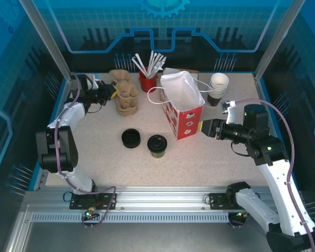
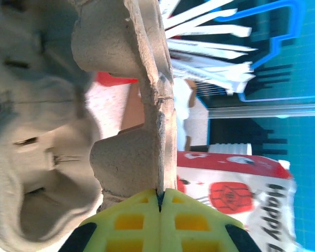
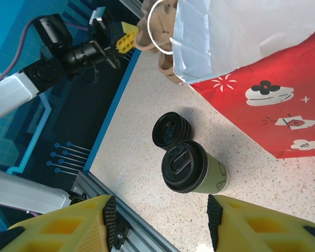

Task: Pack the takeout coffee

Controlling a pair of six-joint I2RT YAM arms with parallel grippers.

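Takeout coffee upright on table, between black lid stack and red-and-white bag. Bag print reads "Happy"; the rest is cut off. Left gripper apparently pinches pulp cup carrier rim. Right gripper jaws apart, empty.

On my left wrist feed the cardboard carrier blurs to grey mush at the left and runs off three edges. The left end effector is cropped at the bottom. My right wrist feed cuts the bag at top and right, and the right end effector along the bottom.
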